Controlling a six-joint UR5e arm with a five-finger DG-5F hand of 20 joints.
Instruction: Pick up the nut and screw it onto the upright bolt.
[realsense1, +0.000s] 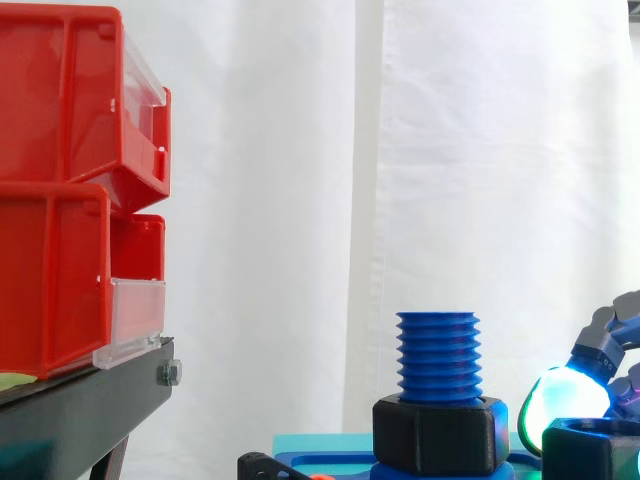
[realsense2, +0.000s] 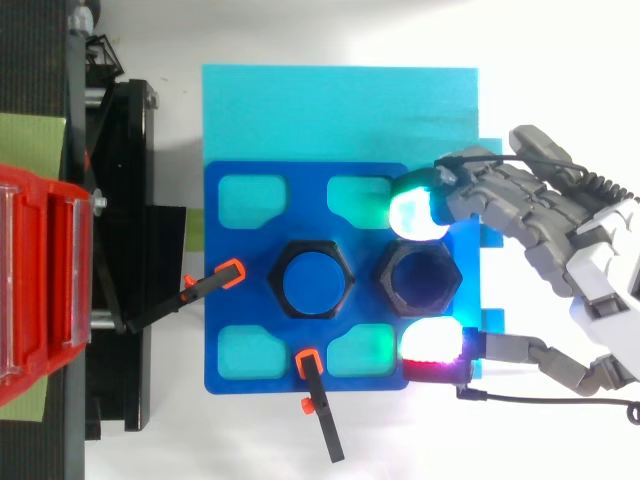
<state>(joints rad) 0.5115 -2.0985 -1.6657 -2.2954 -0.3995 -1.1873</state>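
A blue threaded bolt (realsense1: 437, 355) stands upright in the middle of a blue plate (realsense2: 225, 290), with one black nut (realsense2: 316, 278) seated round its base. A second black nut (realsense2: 420, 278) lies on the plate just right of the bolt, also seen at the lower right of the side view (realsense1: 590, 450). My hand (realsense2: 590, 250) reaches in from the right. A green-white fingertip (realsense2: 420, 213) and a red one (realsense2: 432, 345) sit against opposite sides of this second nut, pinching it.
The plate rests on a cyan sheet (realsense2: 340, 110). Two black clamps with orange tips (realsense2: 215, 280) (realsense2: 318, 400) hold its left and front edges. Red bins (realsense1: 60, 190) stand on a black stand (realsense1: 80, 400) to the left.
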